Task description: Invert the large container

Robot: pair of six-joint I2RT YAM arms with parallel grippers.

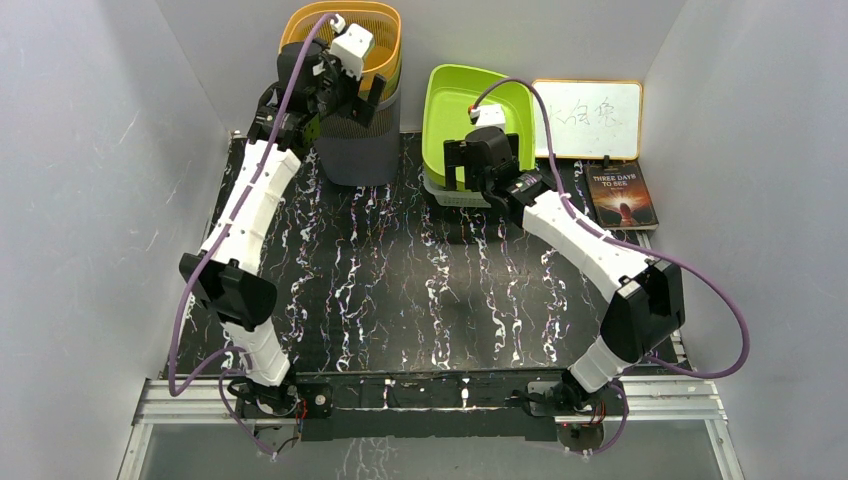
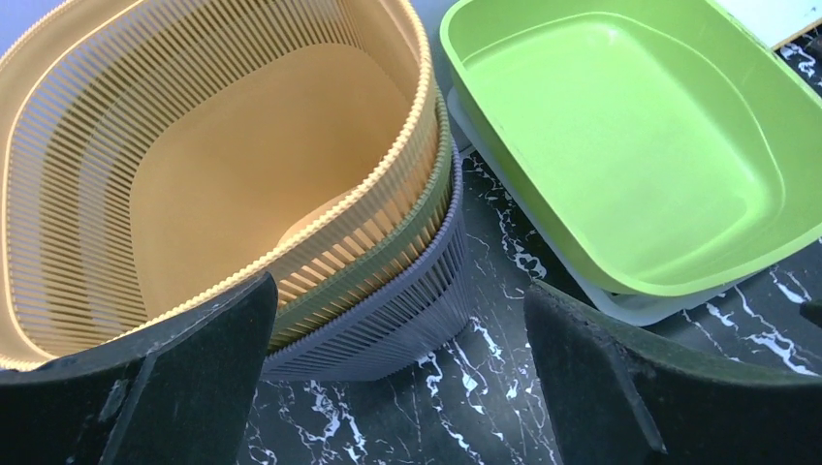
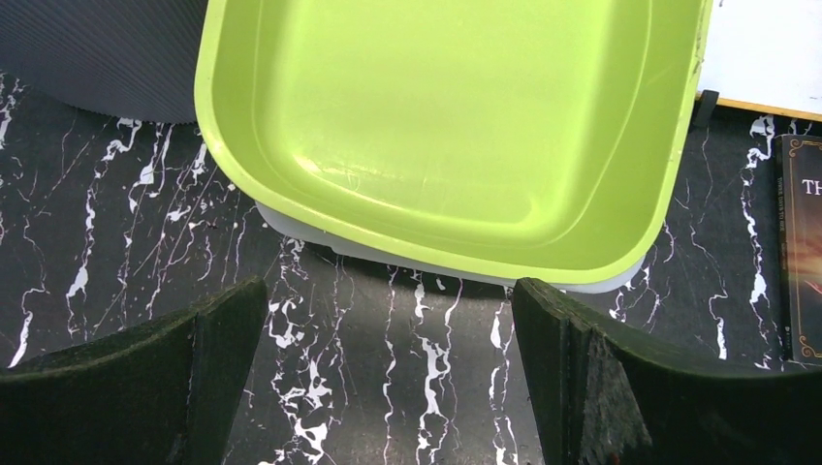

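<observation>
The table, black with white veins, carried everything at its far edge, where both arms could reach. At the left stood a tall stack: an orange basket nested in an olive one, and that in a grey basket, mouth upward. To its right, near but apart, sat the green tub, also mouth up, resting in a pale tray that showed only as a rim beneath it. Which of the two was the large container I couldn't say for certain; the stack was the taller, the tub the wider, and neither had been turned. Further right a whiteboard leaned on the wall with a book lying before it.

Each arm faced one candidate, I'd guess so that either could take a rim. The left gripper hung over the basket's near rim, jaws spread wide and empty, one finger above the wall; the right gripper sat just short of the tub's near edge, equally wide and empty.

From above, the arms hid both near rims. The left wrist view showed the three nested walls and an empty basket floor; the right wrist view showed the tub empty, faintly scuffed, with a gap of bare table between it and the fingers.
</observation>
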